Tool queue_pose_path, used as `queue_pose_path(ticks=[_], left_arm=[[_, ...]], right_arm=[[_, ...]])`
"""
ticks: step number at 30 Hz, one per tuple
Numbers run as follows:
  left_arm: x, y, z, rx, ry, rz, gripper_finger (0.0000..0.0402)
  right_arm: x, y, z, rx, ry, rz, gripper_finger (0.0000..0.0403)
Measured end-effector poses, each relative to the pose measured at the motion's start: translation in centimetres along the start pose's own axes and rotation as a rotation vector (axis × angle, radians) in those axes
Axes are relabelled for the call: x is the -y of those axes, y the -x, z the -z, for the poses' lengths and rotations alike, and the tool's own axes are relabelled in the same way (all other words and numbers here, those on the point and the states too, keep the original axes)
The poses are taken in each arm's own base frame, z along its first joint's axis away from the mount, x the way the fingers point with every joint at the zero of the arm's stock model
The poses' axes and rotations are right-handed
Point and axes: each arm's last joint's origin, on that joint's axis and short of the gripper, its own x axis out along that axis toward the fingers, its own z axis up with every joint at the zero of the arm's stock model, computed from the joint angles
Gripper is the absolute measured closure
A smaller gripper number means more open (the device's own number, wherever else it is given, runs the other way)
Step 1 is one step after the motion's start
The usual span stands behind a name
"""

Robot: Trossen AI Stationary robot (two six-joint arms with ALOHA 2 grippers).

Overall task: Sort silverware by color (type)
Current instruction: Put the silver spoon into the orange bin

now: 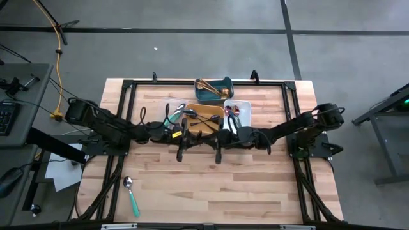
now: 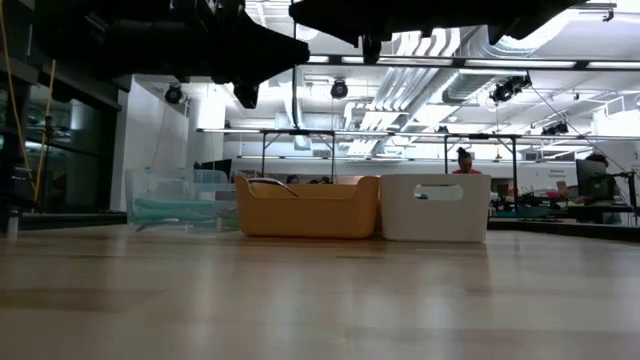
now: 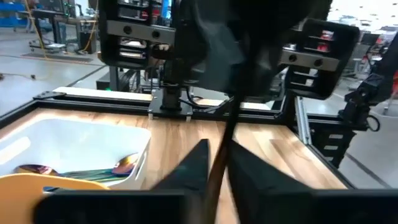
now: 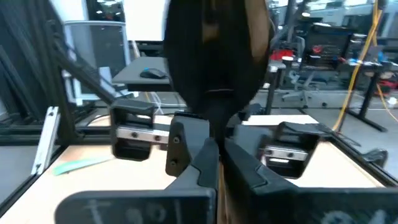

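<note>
Two arms meet over the yellow tray [image 1: 208,112]; left jaws pinch a dark utensil [image 3: 219,163], right jaws are together, one teal spoon [image 1: 131,195] lies apart on the bench [image 1: 211,185].

No legible text or labels.

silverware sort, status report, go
Left gripper fingers closing on a dark utensil over the trays. Right gripper shut, alongside. One teal spoon left near the table's front. Nothing blocking.

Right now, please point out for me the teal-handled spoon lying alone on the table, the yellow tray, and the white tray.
teal-handled spoon [image 1: 132,197]: high view, on the handle near the bowl.
yellow tray [image 2: 310,212]: low view, on its front wall.
white tray [image 2: 436,212]: low view, on its front wall below the handle slot.
</note>
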Motion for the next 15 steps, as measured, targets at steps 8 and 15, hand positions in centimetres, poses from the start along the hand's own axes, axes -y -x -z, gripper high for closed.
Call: queue_pose_path(ticks=[8,15], left_arm=[[-0.5,0.1,0.1,-0.021,0.012,-0.041,0.0390],[-1.5,2.4,-0.8,-0.091,-0.029,-0.215,0.0390]], right_arm=[[0.3,0.3,-0.1,-0.042,-0.021,0.090,0.0359],[1.2,3.5,-2.1,-0.231,-0.039,0.144,0.0277]])
